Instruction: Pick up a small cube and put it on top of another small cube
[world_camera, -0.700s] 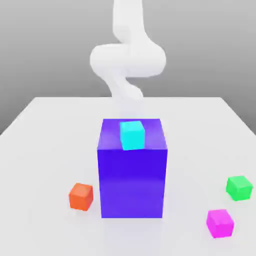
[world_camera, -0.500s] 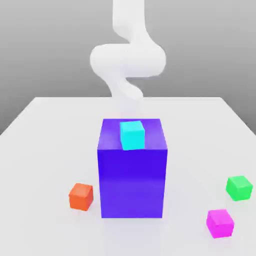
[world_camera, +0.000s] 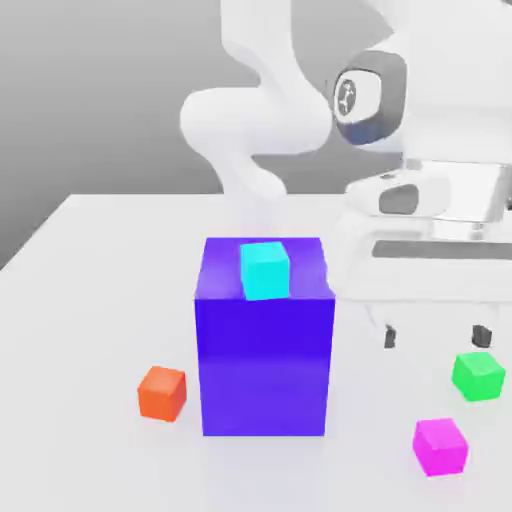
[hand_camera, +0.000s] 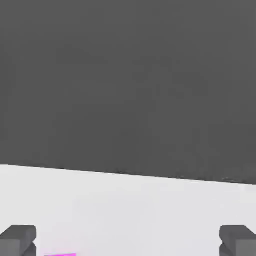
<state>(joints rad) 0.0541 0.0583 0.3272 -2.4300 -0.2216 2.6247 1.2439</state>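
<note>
Below your gripper (world_camera: 436, 336), a little toward the camera, the small magenta cube (world_camera: 441, 446) sits on the white table (world_camera: 90, 300), untouched. You have the fingers (world_camera: 390, 338) spread wide with nothing between them. Just beside the finger on the exterior view's right rests the green cube (world_camera: 478, 376). Well off to the hand's other side stands the big blue block (world_camera: 265, 350), carrying a cyan cube (world_camera: 265, 270).

The magenta small cube (world_camera: 441, 446) lies on the table near the green small cube (world_camera: 478, 376).
</note>
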